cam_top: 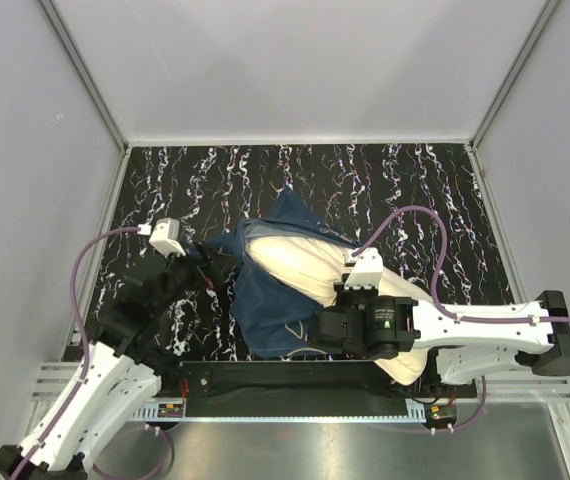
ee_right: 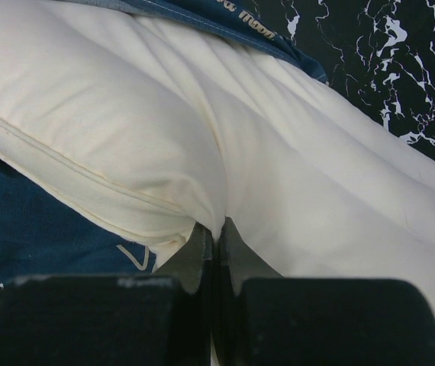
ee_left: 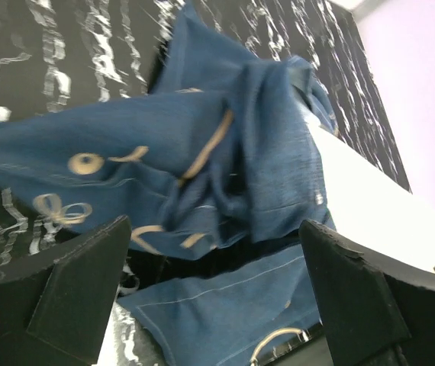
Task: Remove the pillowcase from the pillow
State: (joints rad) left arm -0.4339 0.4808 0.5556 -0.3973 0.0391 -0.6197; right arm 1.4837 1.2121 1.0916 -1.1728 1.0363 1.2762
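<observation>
Marbled table (cam_top: 415, 190): pillow (ee_right: 278, 175) pinched in right claw (ee_right: 215, 232), pillowcase (ee_left: 202, 168) before gaping left claw (ee_left: 217, 232).

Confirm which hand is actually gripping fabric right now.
The right hand, shut on a fold of the cream pillow. The left hand stands wide open before the navy pillowcase, holding nothing.

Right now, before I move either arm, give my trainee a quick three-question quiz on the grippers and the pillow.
1. True or false: the left gripper is clamped on the pillowcase.
2. The right gripper is pinching: A the pillow, B the pillowcase, C nothing.
3. Fill in: the pillowcase's drawings are pale ____.
Key: 1 false, the left gripper's jaws stand open; 2 A; 3 gold.
</observation>
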